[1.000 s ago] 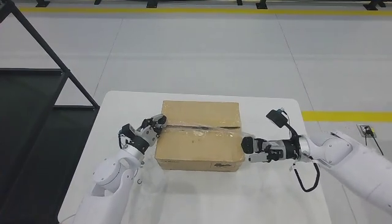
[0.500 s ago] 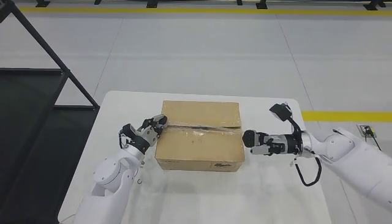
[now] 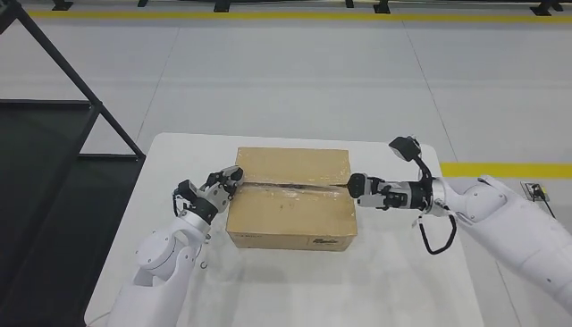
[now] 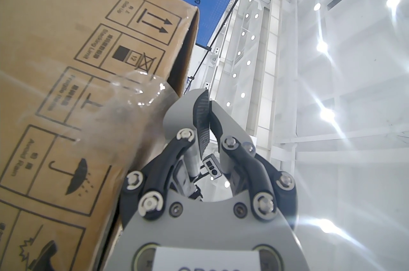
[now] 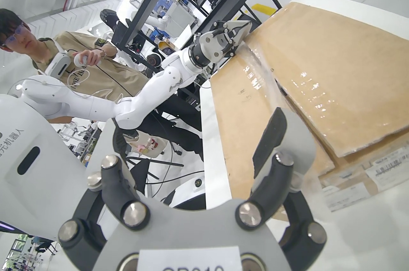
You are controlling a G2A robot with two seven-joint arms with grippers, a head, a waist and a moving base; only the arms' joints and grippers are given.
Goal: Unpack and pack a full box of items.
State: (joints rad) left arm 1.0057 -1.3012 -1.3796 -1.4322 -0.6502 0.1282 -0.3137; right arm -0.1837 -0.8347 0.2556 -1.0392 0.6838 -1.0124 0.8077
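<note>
A closed cardboard box [image 3: 290, 204] stands mid-table, with clear tape [image 3: 295, 187] along its top seam. My left gripper [image 3: 231, 180] is at the seam's left end. In the left wrist view its fingers [image 4: 202, 112] are shut pad to pad beside the box side [image 4: 64, 45] and crumpled tape [image 4: 137, 90]. My right gripper [image 3: 355, 187] is at the seam's right end, level with the box top. In the right wrist view this gripper [image 5: 191, 138] stands open above the box [image 5: 319, 61] and the glossy tape [image 5: 258, 68]. The left gripper [image 5: 235, 29] shows at the box's far end.
The white table [image 3: 295, 282] has free room in front of the box and narrow strips at both sides. A black metal frame [image 3: 63, 86] stands off the table's left edge.
My right gripper has risen from the box's lower right side to the right end of the top seam. The left arm and the box have not moved.
</note>
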